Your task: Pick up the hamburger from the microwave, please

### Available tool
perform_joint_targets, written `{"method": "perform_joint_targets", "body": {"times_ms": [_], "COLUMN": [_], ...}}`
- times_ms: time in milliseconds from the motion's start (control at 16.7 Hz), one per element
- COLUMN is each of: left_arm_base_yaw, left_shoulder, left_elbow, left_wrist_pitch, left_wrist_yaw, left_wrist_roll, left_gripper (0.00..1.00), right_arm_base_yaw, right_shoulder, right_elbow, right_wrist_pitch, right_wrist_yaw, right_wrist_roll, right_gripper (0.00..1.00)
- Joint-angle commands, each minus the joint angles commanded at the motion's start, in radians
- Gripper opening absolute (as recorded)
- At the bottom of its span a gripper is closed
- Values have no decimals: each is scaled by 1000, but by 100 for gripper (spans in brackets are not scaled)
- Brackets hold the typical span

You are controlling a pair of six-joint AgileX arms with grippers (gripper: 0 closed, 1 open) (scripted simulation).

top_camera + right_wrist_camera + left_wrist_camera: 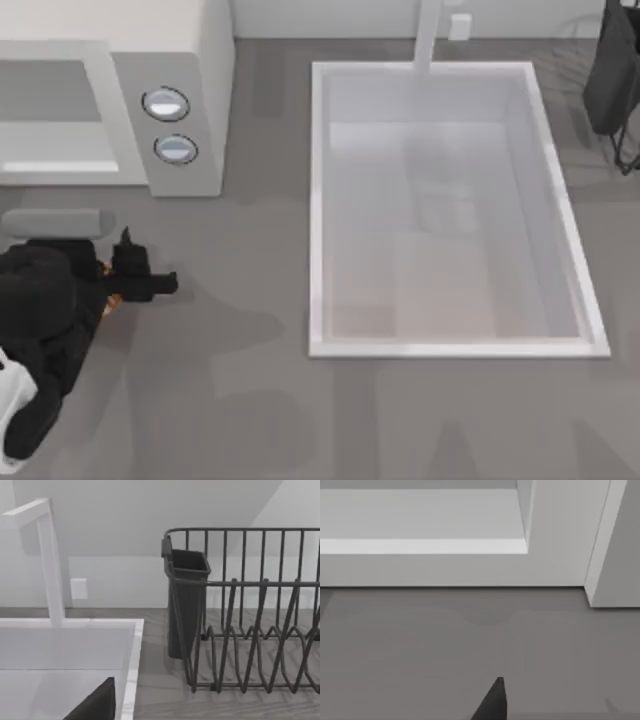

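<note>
From above, a white-grey boxy microwave (110,95) sits at ten o'clock on the grey tabletop (250,410). Just below it, at eight o'clock, the black left claw (140,275) hovers; whether its fingers are apart cannot be told. A faint orange sliver beside it may be the hamburger (108,288), mostly hidden. It likely handles light and soft, best pinched gently across its round sides. The right arm is out of view from above.
</note>
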Motion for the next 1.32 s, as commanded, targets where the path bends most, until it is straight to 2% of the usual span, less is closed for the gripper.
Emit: {"method": "perform_joint_targets", "body": {"times_ms": [180,960,1320], "left_arm_base_yaw": [0,0,0], "left_shoulder": [0,0,0], "left_elbow": [0,0,0], "left_wrist_pitch": [0,0,0], "left_wrist_yaw": [0,0,0], "left_wrist_roll": [0,0,0], "left_gripper": [0,98,100], "right_arm_base_yaw": [0,0,0], "right_shoulder": [0,0,0], "right_elbow": [0,0,0], "right_wrist_pitch": [0,0,0], "right_wrist_yaw": [0,0,0], "right_wrist_roll": [0,0,0], "right_gripper": [100,100,100]}}
